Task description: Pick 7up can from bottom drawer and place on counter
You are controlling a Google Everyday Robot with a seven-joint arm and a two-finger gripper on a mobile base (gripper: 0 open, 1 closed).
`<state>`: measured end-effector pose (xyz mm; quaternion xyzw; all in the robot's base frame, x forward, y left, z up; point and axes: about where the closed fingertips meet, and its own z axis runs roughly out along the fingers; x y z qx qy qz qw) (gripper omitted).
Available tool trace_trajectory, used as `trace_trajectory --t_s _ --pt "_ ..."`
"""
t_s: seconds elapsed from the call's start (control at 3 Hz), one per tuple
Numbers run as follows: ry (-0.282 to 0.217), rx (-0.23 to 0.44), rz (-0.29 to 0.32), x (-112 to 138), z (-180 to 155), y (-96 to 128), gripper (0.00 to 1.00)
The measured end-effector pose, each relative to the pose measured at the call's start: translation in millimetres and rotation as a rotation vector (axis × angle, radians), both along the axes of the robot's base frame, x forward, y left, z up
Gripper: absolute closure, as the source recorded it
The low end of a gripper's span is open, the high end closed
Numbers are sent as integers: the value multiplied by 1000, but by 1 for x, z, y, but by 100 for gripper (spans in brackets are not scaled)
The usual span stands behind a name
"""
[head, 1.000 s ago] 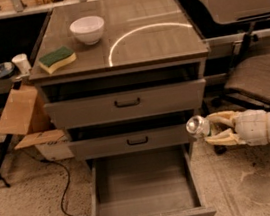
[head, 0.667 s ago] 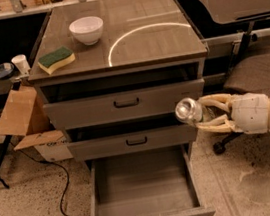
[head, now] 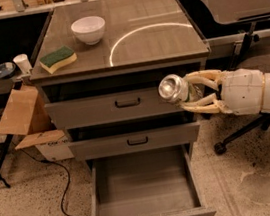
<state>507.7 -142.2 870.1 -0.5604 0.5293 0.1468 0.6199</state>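
My gripper [head: 189, 93] comes in from the right and is shut on the 7up can [head: 175, 88]. The can lies sideways with its shiny silver end facing the camera and a little green side showing. It hangs in front of the top drawer's right end, just below the counter's [head: 166, 44] front edge. The bottom drawer [head: 144, 199] is pulled open below, showing only its plain grey floor.
A white bowl [head: 88, 30] and a green-yellow sponge [head: 58, 58] sit on the counter's left half, with a bright ring reflection at its middle. A cardboard box [head: 22, 112] stands to the left. An office chair base [head: 260, 136] is on the right.
My gripper has lifted the can up and slightly left, from level with the middle drawer to level with the top drawer.
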Motion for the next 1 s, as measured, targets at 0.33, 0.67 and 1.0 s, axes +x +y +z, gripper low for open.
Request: trace_trajectory --t_s 0.33,0.67,1.0 --pt "-29 22 -28 10 6 -1 100" --pt "-94 57 -98 47 18 -13 100" --pt "-170 94 -184 90 39 -31 100"
